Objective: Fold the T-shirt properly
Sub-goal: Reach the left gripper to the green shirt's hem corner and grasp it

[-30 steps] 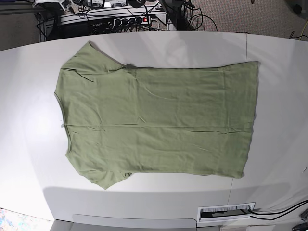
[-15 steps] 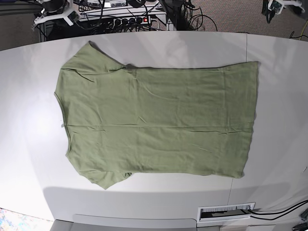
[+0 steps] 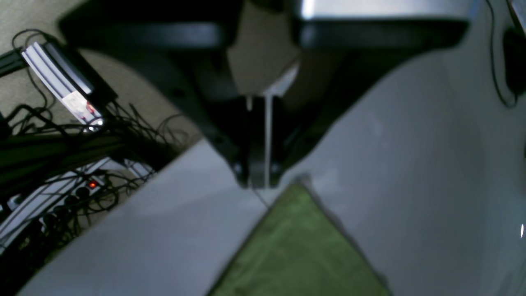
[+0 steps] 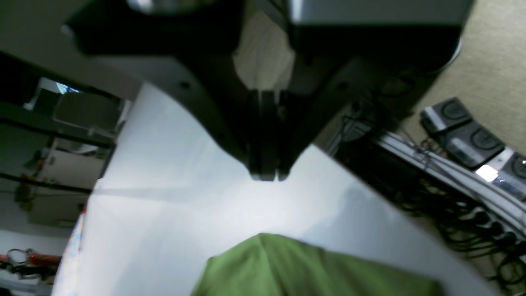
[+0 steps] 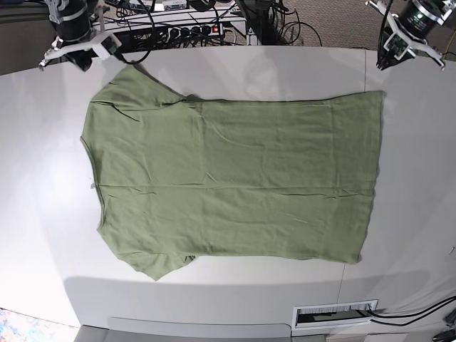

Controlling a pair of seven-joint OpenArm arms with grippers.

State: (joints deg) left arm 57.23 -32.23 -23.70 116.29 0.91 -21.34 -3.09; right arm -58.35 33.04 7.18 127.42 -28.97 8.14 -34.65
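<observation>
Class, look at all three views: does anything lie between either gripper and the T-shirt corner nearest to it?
Nothing visible does. The left gripper, shut, is near the T-shirt's far hem corner, and the right gripper, also shut, is near the far sleeve. Only bare table shows between each and the cloth.

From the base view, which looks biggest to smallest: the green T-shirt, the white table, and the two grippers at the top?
1. Table, which fills most of the view.
2. T-shirt, spread flat across the table's middle.
3. Left gripper and right gripper: both small and much alike, and partly cut off by the picture's top edge, so I won't rank them.
</observation>
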